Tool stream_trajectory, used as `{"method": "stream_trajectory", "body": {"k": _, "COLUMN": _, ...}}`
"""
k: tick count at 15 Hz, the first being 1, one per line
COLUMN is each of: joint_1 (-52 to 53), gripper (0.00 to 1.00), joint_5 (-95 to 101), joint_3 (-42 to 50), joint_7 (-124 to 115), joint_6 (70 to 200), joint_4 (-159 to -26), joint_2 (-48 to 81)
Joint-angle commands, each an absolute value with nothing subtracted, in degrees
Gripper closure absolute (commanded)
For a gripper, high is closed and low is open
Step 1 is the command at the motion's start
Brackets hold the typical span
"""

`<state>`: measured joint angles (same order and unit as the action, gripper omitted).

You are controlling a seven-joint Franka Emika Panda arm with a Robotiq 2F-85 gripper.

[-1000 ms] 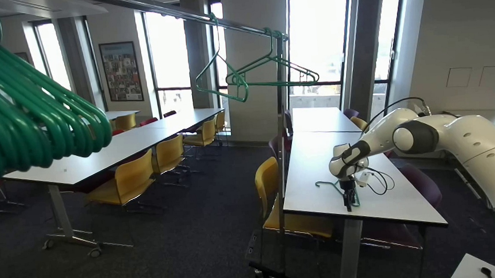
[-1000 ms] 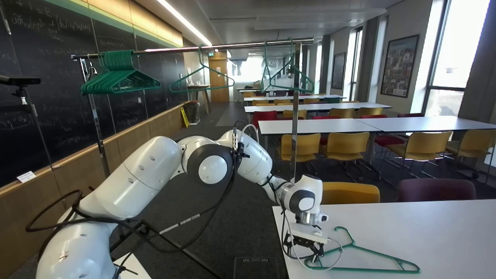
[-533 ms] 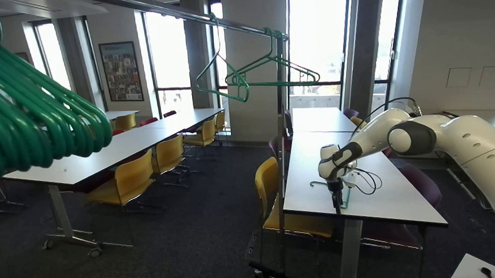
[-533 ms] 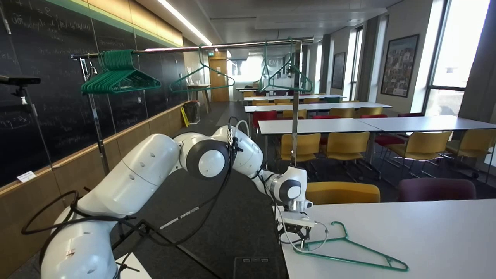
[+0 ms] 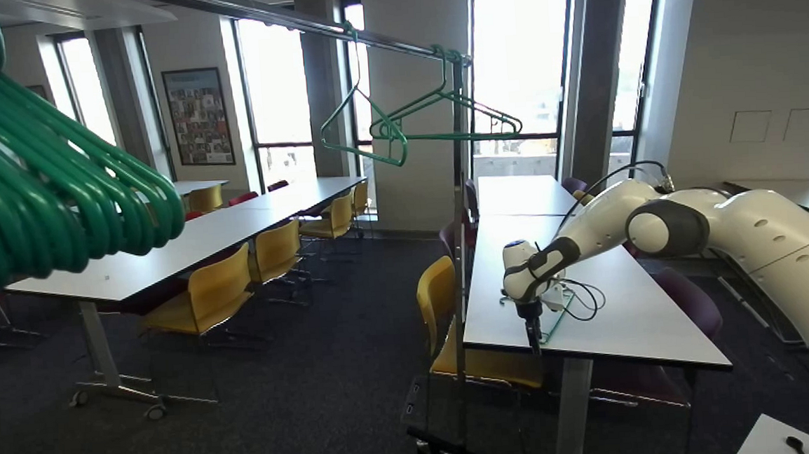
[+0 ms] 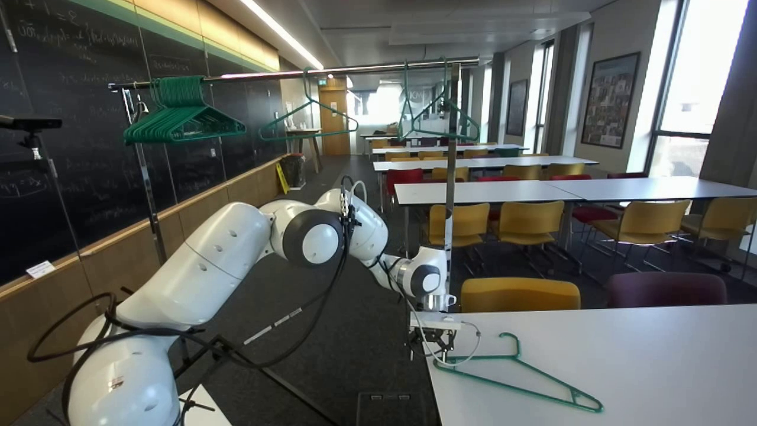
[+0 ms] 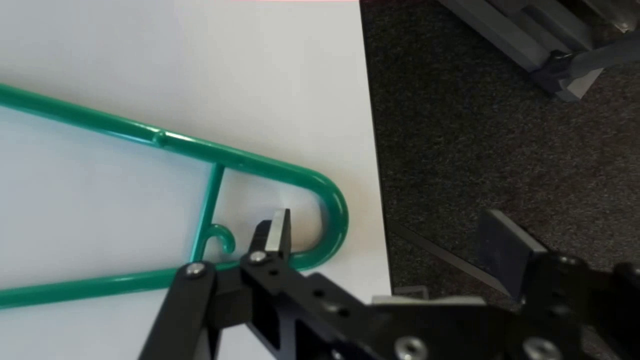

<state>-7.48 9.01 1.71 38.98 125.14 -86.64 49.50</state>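
The green plastic clothes hanger (image 7: 237,159) lies flat on the white-topped table (image 7: 280,75), one rounded end just inside the table's edge. There the gripper (image 7: 390,227) has its jaws wide apart, one finger over or within that end's loop, the other beyond the edge. Probably light, stiff and slick, it seems best pinched at the curve.

Teaching room: classroom or seminar type. Long blackboard (image 6: 97,136) with chalk writing (image 6: 74,38) along a wall, wood panel (image 6: 35,313) under it. White tables (image 6: 488,192) in rows; yellow, red and purple chairs (image 6: 529,223) set along them. Table leg (image 5: 99,344) on castors (image 5: 154,413) in an exterior view. Dark carpet (image 5: 301,381), tall windows (image 5: 522,58), framed poster (image 5: 198,117), ceiling strip light (image 6: 284,35), wood door (image 6: 337,147) at the far end.
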Motion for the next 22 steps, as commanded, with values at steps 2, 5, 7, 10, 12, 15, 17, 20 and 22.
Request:
{"method": "stream_trajectory", "body": {"k": 2, "joint_1": -7.5, "gripper": 0.00, "joint_5": 10.0, "joint_3": 0.3, "joint_7": 38.6, "joint_6": 124.1, "joint_4": -88.0, "joint_2": 47.1}}
{"method": "stream_trajectory", "body": {"k": 5, "joint_1": -7.4, "gripper": 0.00, "joint_5": 9.8, "joint_3": -0.4, "joint_7": 38.7, "joint_6": 124.2, "joint_4": -88.2, "joint_2": 46.6}}
{"method": "stream_trajectory", "body": {"k": 7, "joint_1": -7.3, "gripper": 0.00, "joint_5": 9.7, "joint_3": -0.8, "joint_7": 38.8, "joint_6": 124.0, "joint_4": -88.1, "joint_2": 46.4}}
{"method": "stream_trajectory", "body": {"k": 10, "joint_1": -7.5, "gripper": 0.00, "joint_5": 9.3, "joint_3": -1.4, "joint_7": 39.1, "joint_6": 123.7, "joint_4": -88.1, "joint_2": 46.1}}
{"method": "stream_trajectory", "body": {"k": 12, "joint_1": -7.8, "gripper": 0.00, "joint_5": 9.2, "joint_3": -1.6, "joint_7": 39.3, "joint_6": 123.8, "joint_4": -88.2, "joint_2": 45.9}}
{"method": "stream_trajectory", "body": {"k": 15, "joint_1": -8.4, "gripper": 0.00, "joint_5": 9.1, "joint_3": -1.3, "joint_7": 39.3, "joint_6": 124.2, "joint_4": -88.6, "joint_2": 45.1}}
{"method": "stream_trajectory", "body": {"k": 17, "joint_1": -8.7, "gripper": 0.00, "joint_5": 9.7, "joint_3": -0.6, "joint_7": 39.0, "joint_6": 125.3, "joint_4": -89.2, "joint_2": 44.1}}
{"method": "stream_trajectory", "body": {"k": 20, "joint_1": -9.2, "gripper": 0.00, "joint_5": 11.0, "joint_3": 1.8, "joint_7": 38.1, "joint_6": 126.7, "joint_4": -89.2, "joint_2": 43.3}}
{"method": "stream_trajectory", "body": {"k": 22, "joint_1": -10.3, "gripper": 0.00, "joint_5": 11.0, "joint_3": 3.2, "joint_7": 38.1, "joint_6": 126.1, "joint_4": -88.1, "joint_2": 43.8}}
